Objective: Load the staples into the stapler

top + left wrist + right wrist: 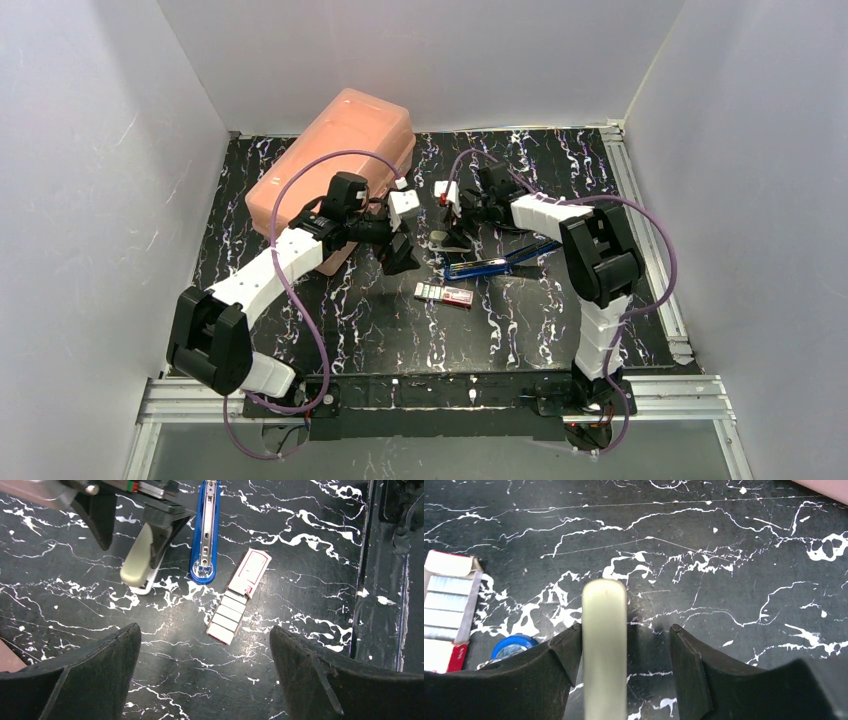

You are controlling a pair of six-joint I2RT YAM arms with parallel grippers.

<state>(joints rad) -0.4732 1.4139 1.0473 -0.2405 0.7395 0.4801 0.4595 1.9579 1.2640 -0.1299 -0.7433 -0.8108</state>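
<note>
Left fingers (75,680) frame staples (239,597) (blurred overhead)

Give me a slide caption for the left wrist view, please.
Open left gripper hovers above the staples box, tray slid out, beside the opened blue stapler.

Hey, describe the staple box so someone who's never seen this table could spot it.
On the black marbled table, find the long blue stapler near the middle. Just on the near side of it lies the staples box: small, flat, red and white, its tray slid out showing silver strips.
</note>
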